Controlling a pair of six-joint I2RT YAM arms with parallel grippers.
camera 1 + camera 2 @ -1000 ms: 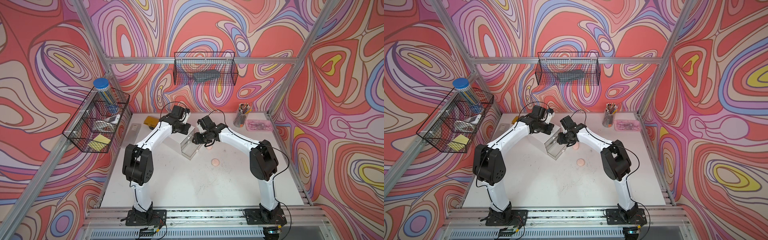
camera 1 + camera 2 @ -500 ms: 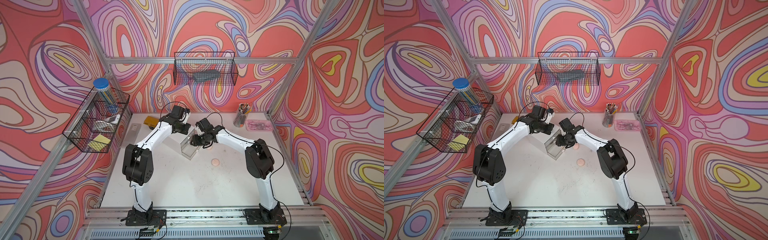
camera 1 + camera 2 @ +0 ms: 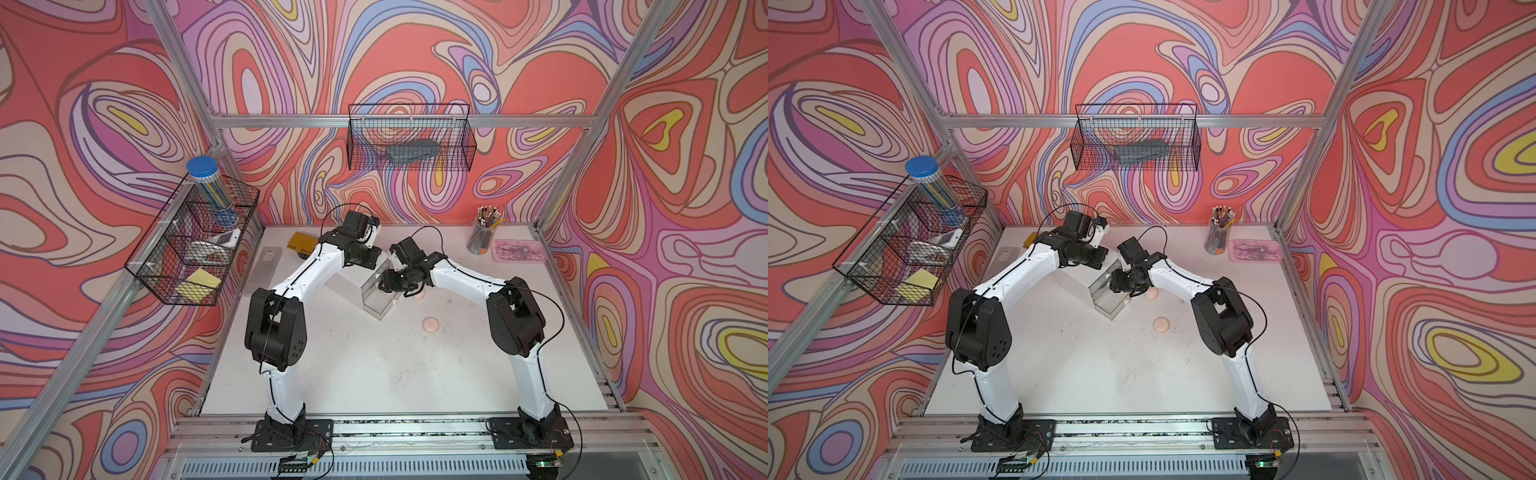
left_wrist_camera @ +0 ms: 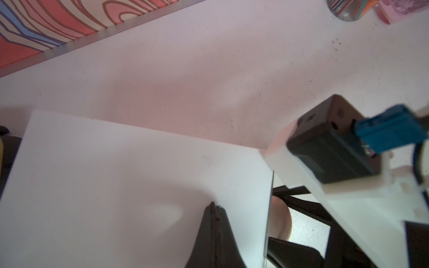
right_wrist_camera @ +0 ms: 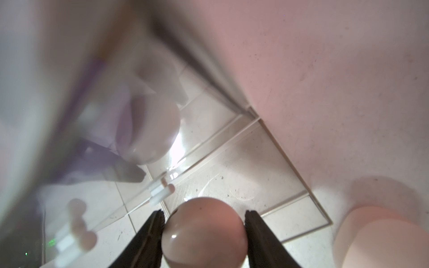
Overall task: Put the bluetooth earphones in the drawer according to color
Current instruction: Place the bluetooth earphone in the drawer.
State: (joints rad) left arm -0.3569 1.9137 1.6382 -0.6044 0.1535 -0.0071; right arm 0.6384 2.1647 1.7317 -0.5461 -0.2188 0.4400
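We see the left claw (image 4: pixel 214 208) closed over the cabinet (image 4: pixel 116 185); the right claw (image 5: pixel 204 212) straddles a pink earphone case (image 5: pixel 204 236) above the open drawer (image 5: pixel 243 167); grip unclear.

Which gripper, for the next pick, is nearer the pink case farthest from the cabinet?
Right: right gripper over the open drawer, nearer the pink case; left gripper farther back, over the cabinet.

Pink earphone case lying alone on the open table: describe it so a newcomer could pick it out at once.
Find the white drawer cabinet mid-table, its clear drawer pulled out. Toward the right arm's side and nearer the front edge lies the lone pink earphone case, a small round pebble. Unlike the second pink case tucked beside the drawer under the right arm, it lies apart, unobstructed.
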